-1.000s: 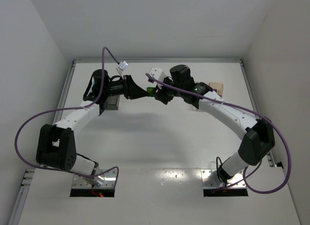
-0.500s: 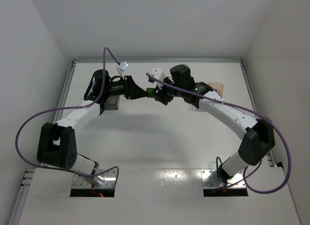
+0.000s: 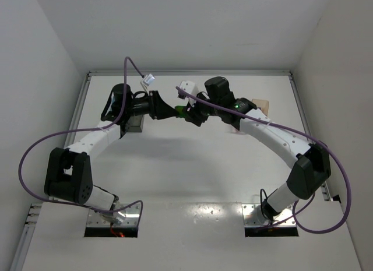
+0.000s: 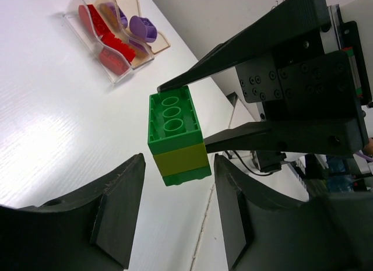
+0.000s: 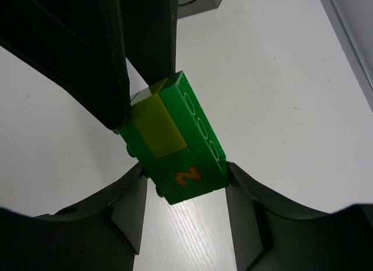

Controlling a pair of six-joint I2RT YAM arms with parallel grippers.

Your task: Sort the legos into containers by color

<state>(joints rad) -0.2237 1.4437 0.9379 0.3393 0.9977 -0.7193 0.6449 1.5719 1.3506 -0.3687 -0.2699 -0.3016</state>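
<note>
Checking the feeds now: the right end effector is pinching the lego clump. The clump is green bricks with a yellow one sandwiched in, and there's an orange "2" on one green face. On the left wrist cam its two black fingers press on opposite sides of the stack.

The left end effector is partly spread, with its jaws straddling the other end of the same clump. A sliver of white shows between one finger and the brick. I honestly can't tell whether the other finger is touching.

So the two arms meet nose to nose over the far middle of the table, with the clump up in the air between them.

Further out, the left wrist view shows a clear bin on the table with red legos in it. Right against it is a tan bin holding purple legos. From the top cam, a dark grey bin sits just beside the left arm's wrist.
</note>
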